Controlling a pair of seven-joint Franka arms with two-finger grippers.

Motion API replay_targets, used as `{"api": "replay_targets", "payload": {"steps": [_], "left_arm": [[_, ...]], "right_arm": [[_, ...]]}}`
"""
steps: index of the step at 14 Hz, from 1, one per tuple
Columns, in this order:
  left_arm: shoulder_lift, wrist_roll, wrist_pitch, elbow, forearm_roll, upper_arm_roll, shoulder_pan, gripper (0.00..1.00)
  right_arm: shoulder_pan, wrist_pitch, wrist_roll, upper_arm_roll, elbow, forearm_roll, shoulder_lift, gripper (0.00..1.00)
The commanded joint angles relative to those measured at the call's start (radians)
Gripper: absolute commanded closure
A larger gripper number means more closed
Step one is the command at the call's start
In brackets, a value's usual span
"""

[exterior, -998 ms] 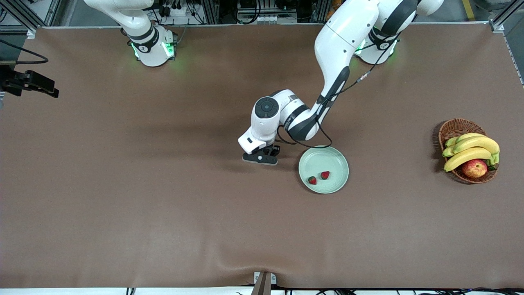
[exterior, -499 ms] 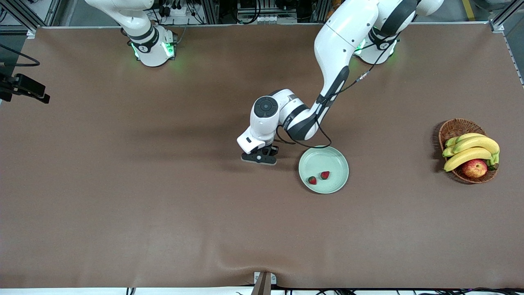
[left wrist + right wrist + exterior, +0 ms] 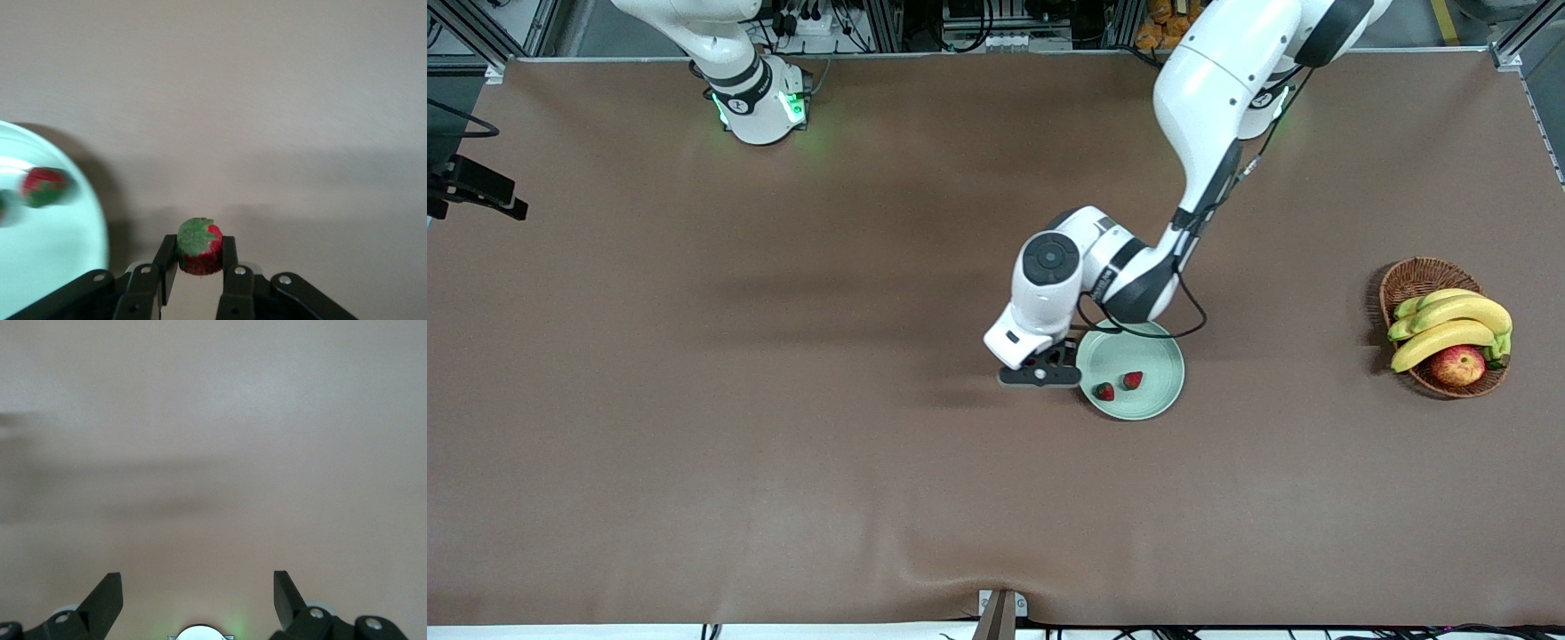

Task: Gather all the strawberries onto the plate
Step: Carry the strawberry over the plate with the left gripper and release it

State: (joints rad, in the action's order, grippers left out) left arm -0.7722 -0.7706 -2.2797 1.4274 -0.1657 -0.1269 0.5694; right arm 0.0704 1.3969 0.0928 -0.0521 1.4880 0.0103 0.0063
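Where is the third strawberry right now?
The third strawberry is pinched in the left gripper, over the table beside the plate.

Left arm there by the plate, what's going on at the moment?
The left gripper is shut on a strawberry and hangs over the table just beside the plate, at its rim toward the right arm's end. Two strawberries already lie in the plate. The right gripper waits open over bare table. A basket of fruit sits at the left arm's end.
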Motion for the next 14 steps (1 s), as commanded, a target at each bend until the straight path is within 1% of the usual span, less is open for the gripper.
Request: {"api": "replay_targets", "payload": {"steps": [1,3,5,6,8,9,10,11,14], "left_arm": [[0.054,0.034,0.101,0.021,-0.008,0.0,-0.048,1.0],[0.08,0.082,0.19,0.033,-0.008,-0.002,-0.085,1.0],[0.109,0.086,0.258,0.053,-0.008,-0.003,-0.114,1.0],[0.122,0.102,0.281,0.068,-0.008,-0.007,-0.132,1.0],[0.136,0.164,0.289,0.112,-0.008,-0.007,-0.172,0.96],[0.137,0.169,0.287,0.132,-0.006,-0.007,-0.175,0.95],[0.137,0.168,0.289,0.148,-0.005,-0.007,-0.181,0.79],[0.139,0.168,0.289,0.16,-0.005,-0.007,-0.181,0.74],[0.146,0.172,0.29,0.194,-0.008,-0.005,-0.212,0.71]], "right_arm": [[-0.029,-0.009,0.015,-0.031,0.003,0.017,-0.011,0.0],[-0.029,-0.009,0.015,-0.029,0.005,0.019,-0.005,0.0],[-0.04,-0.004,0.013,-0.026,0.003,0.022,-0.003,0.0],[-0.047,-0.004,0.013,-0.026,0.005,0.022,-0.003,0.0],[-0.047,-0.006,0.013,-0.026,0.005,0.022,-0.003,0.0],[-0.047,-0.004,0.013,-0.026,0.003,0.02,-0.005,0.0],[-0.049,0.002,0.013,-0.026,0.002,0.02,-0.005,0.0],[-0.05,0.001,0.013,-0.026,0.003,0.02,-0.005,0.0],[-0.058,-0.002,0.013,-0.025,0.001,0.02,-0.008,0.0]]}}
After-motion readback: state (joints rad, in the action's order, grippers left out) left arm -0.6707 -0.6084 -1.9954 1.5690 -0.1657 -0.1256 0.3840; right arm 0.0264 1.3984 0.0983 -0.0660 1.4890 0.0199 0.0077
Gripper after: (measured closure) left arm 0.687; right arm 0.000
